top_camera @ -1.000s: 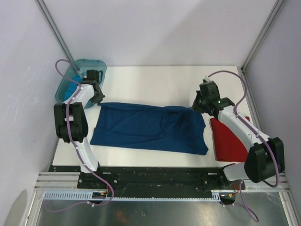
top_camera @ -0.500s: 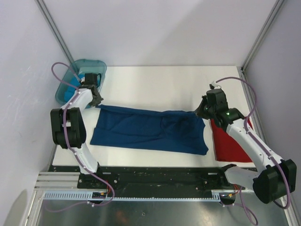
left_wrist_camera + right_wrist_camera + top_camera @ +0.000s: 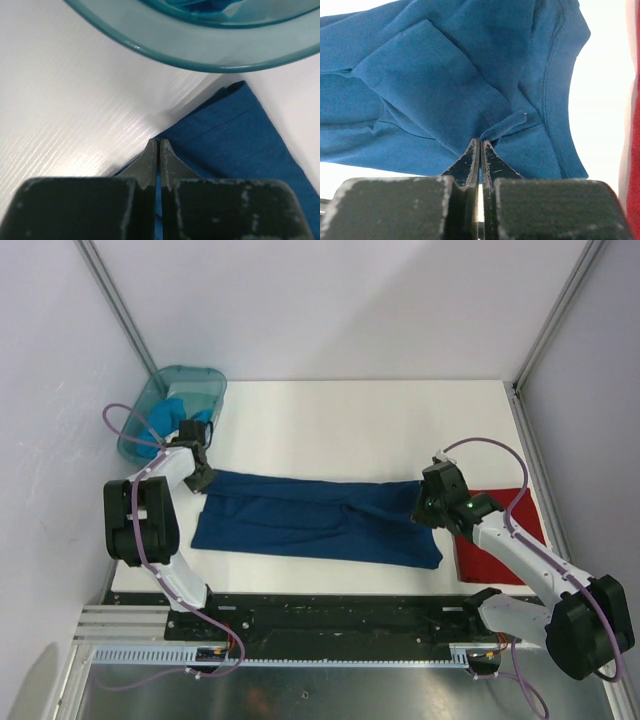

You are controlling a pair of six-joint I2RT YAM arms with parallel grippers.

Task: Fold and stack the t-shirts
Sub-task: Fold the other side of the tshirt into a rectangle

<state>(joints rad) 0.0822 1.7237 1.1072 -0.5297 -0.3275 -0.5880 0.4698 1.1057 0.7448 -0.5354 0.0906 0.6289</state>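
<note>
As left tool (image 3: 159, 143), right tool (image 3: 480, 142) pinch, navy t-shirt (image 3: 310, 520) lies spread

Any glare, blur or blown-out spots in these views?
Top external: even, soft light, faint shadows on the table, all sharp. Left wrist: streaks of glare on the table, tub rim soft. Right wrist: navy shirt crisp, background overexposed, red shirt blurred at the edge.
</note>
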